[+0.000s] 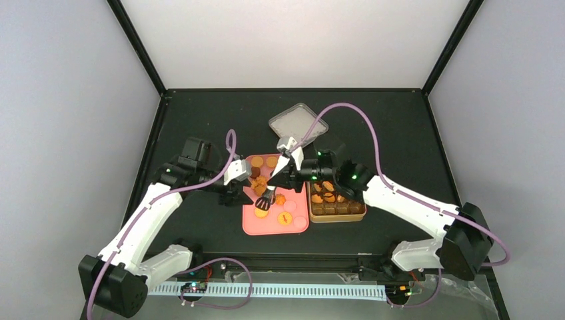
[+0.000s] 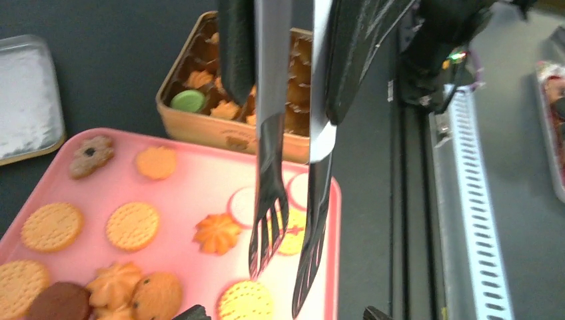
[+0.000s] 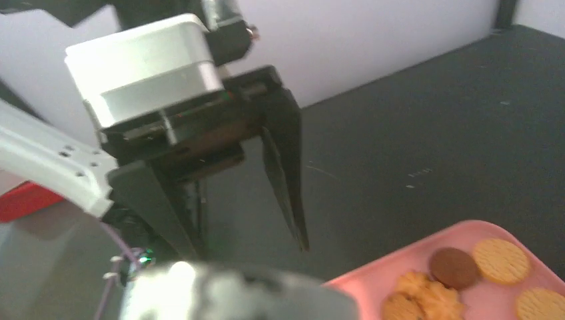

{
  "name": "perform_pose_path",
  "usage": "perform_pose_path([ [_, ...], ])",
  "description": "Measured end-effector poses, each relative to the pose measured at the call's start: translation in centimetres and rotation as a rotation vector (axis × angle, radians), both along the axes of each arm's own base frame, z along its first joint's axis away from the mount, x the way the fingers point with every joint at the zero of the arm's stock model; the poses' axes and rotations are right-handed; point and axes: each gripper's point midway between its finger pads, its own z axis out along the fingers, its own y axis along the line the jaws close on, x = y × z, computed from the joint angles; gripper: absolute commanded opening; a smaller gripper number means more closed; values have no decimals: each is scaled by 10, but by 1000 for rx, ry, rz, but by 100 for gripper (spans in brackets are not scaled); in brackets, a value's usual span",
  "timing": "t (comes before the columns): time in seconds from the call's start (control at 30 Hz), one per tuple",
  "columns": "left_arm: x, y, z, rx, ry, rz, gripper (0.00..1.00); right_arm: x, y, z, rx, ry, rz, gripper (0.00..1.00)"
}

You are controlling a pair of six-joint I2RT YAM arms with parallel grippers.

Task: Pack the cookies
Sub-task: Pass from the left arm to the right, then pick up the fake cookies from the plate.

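Note:
Several cookies (image 1: 266, 163) (image 2: 133, 225) (image 3: 500, 260) lie on a pink tray (image 1: 266, 227) (image 2: 186, 180), mostly golden rounds, some flower-shaped, one dark brown. More sit in the compartments of a tan box (image 1: 336, 212) (image 2: 200, 130), a green one (image 2: 188, 101) among them. My right gripper (image 1: 288, 170) (image 2: 293, 67) is shut on metal tongs (image 1: 265, 199) (image 2: 273, 167). Their black forked tips hang apart over the tray's left part with nothing between them. My left gripper (image 1: 234, 192) (image 2: 285, 313) (image 3: 246, 250) stands open beside the tongs, at the tray's left edge.
A silver lid (image 1: 298, 123) (image 2: 23, 93) lies on the black table behind the tray. The box touches the tray's right side. A white perforated rail (image 1: 300, 291) (image 2: 476, 200) runs along the near table edge.

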Motion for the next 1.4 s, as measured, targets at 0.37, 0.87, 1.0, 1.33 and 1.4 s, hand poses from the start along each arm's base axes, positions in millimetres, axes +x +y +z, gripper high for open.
perform_pose_path([
  [0.37, 33, 23, -22, 166, -48, 197, 74, 23, -16, -49, -132, -105, -253, 33],
  [0.87, 46, 47, -27, 232, -68, 338, 76, 34, -20, -84, -227, -206, -417, 38],
  [1.0, 46, 48, -27, 234, -65, 345, 76, 36, -18, -91, -229, -199, -424, 39],
  [1.33, 47, 48, -27, 235, -63, 347, 76, 35, -18, -102, -239, -177, -426, 44],
  [1.4, 46, 48, -27, 235, -63, 347, 76, 35, -18, -103, -243, -176, -425, 43],
])
